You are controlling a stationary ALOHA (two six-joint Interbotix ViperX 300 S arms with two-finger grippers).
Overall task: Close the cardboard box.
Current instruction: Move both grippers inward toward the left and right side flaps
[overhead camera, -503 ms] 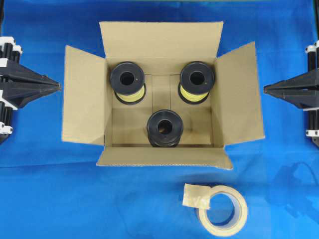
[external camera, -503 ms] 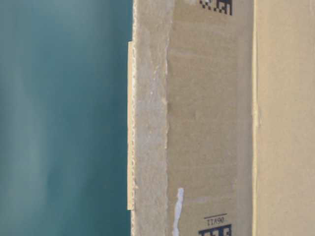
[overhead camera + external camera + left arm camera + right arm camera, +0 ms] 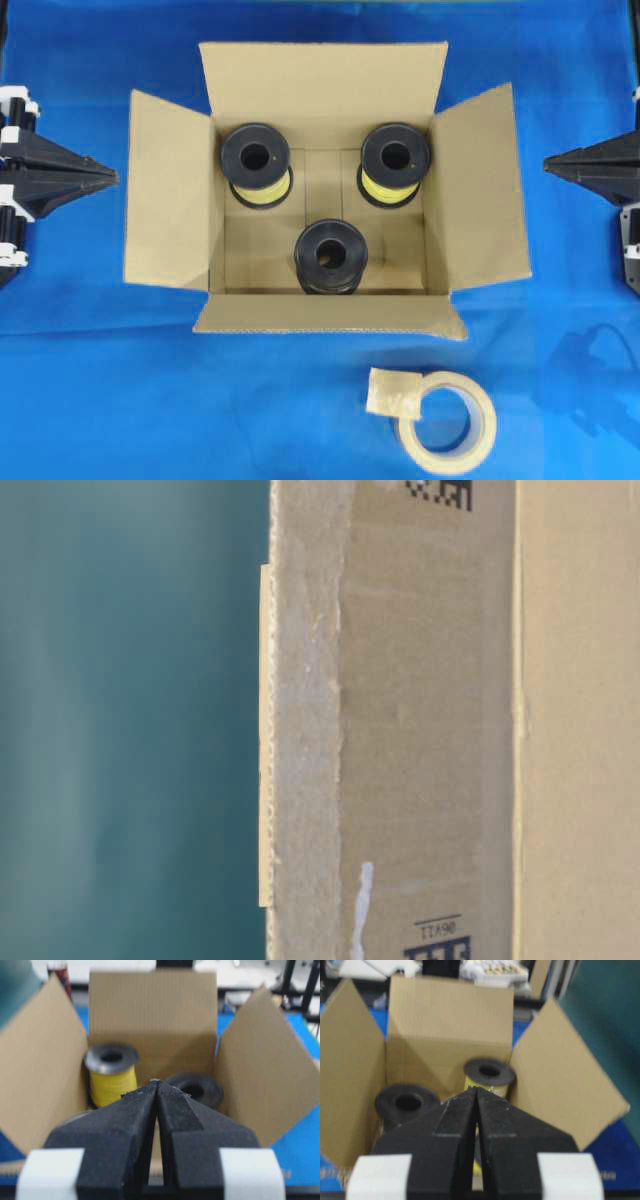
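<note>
Nothing folded yet: my left hand point(image 3: 113, 176) and right hand point(image 3: 548, 165), the left pressed together, the right slightly open, both empty, flank the box point(image 3: 325, 100) at nine and three, and I judge a side flap comes next.

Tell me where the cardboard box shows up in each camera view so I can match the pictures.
Overhead: the cardboard box sits centre, all four flaps open, three spools inside.
Table level: only a close stretch of its printed outer cardboard, filling the right side.
Left wrist: straight ahead beyond the shut left gripper, flaps spread.
Right wrist: straight ahead beyond the slightly open right gripper.
Shared landmark: the spools, in all but the table-level view.
</note>
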